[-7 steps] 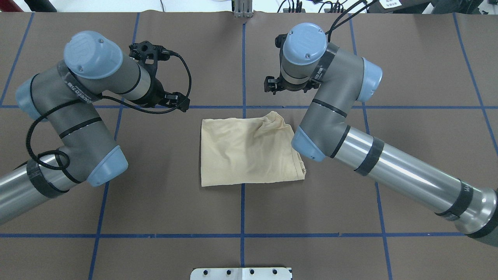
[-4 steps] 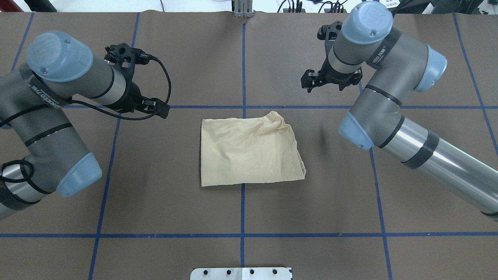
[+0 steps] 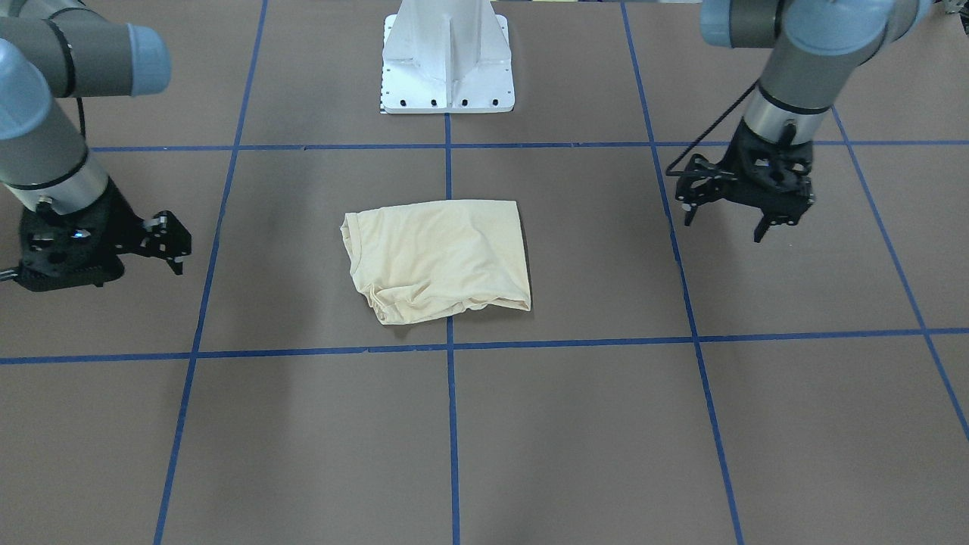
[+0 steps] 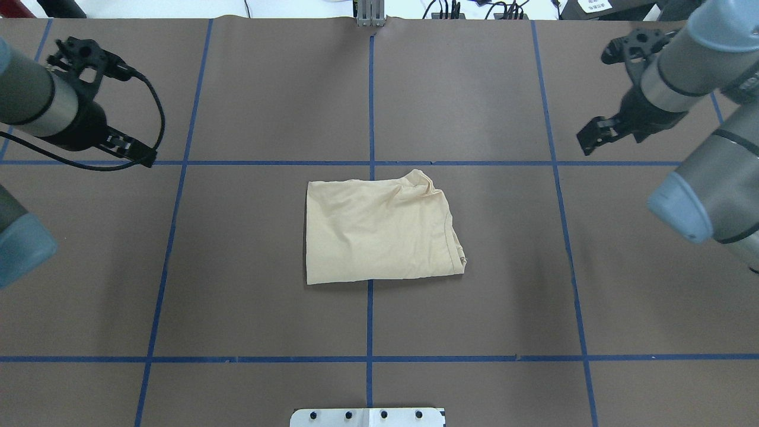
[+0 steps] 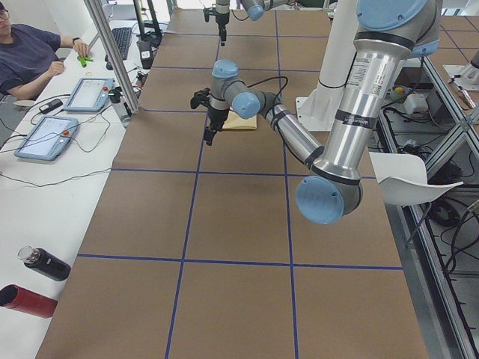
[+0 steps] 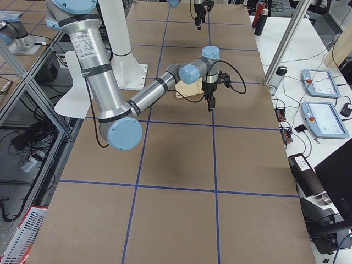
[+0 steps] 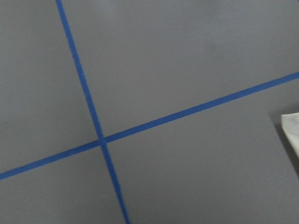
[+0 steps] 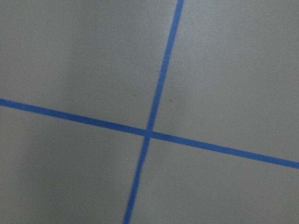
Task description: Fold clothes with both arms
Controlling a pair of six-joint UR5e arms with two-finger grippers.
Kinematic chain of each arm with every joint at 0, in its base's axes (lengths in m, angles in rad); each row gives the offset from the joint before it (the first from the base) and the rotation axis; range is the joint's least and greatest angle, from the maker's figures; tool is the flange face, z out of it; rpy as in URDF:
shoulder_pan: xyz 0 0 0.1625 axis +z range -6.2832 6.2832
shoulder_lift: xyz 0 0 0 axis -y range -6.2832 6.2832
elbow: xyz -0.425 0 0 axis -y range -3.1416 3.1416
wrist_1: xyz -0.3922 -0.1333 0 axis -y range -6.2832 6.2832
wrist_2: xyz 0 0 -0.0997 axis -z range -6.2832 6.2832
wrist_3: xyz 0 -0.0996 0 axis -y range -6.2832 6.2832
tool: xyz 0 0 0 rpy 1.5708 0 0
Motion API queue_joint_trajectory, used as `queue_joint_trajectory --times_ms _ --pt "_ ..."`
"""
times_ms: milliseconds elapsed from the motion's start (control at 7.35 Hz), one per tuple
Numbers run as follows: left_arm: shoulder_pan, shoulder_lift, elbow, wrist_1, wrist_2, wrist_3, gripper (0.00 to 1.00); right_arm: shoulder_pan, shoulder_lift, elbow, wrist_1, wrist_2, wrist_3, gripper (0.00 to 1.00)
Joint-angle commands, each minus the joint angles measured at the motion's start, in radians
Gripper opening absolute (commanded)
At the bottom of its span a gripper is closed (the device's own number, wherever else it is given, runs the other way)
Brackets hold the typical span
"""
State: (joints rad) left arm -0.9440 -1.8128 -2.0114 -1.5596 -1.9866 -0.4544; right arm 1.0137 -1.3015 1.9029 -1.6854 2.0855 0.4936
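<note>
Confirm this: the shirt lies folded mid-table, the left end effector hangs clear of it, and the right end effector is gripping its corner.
Wrong on one point: the right end effector grips nothing. It hangs over bare table, well apart from the shirt, as the front-facing view shows. The rest stands.

The pale cream-yellow shirt [image 4: 379, 231] lies flat in the middle of the surface [image 4: 255, 284], folded into a rough rectangle with light wrinkles. Its left edge is straight, its far right corner is bunched, and a curved seamed edge runs down the right side. The left arm [image 4: 35, 104] hangs over the far left, well apart from the shirt, and the left pincer [image 3: 723, 227] has its fingers spread. The right arm [image 4: 682, 77] hangs over the far right, also apart. The right pincer [image 3: 170, 246] points down, its fingers spread.
</note>
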Motion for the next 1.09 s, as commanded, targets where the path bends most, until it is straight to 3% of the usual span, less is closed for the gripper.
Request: queue_joint_trajectory --times_ms 0,272,544,816,952 --pt "-0.178 0.143 -0.001 -0.002 -0.073 0.257 1.00 0.188 -0.210 0.039 -0.003 0.106 -0.336 1.00" --pt "-0.341 0.231 0.014 -0.004 -0.113 0.437 1.00 0.345 -0.368 0.028 -0.003 0.139 -0.548 1.00" --pt "-0.477 0.260 0.078 -0.014 -0.181 0.451 1.00 0.497 -0.493 0.025 -0.003 0.140 -0.676 1.00" --pt "-0.539 0.311 0.118 -0.011 -0.189 0.517 1.00 0.559 -0.570 0.028 -0.003 0.146 -0.669 1.00" --pt "-0.541 0.347 0.125 -0.004 -0.192 0.520 1.00 0.559 -0.559 0.036 -0.003 0.146 -0.646 1.00"
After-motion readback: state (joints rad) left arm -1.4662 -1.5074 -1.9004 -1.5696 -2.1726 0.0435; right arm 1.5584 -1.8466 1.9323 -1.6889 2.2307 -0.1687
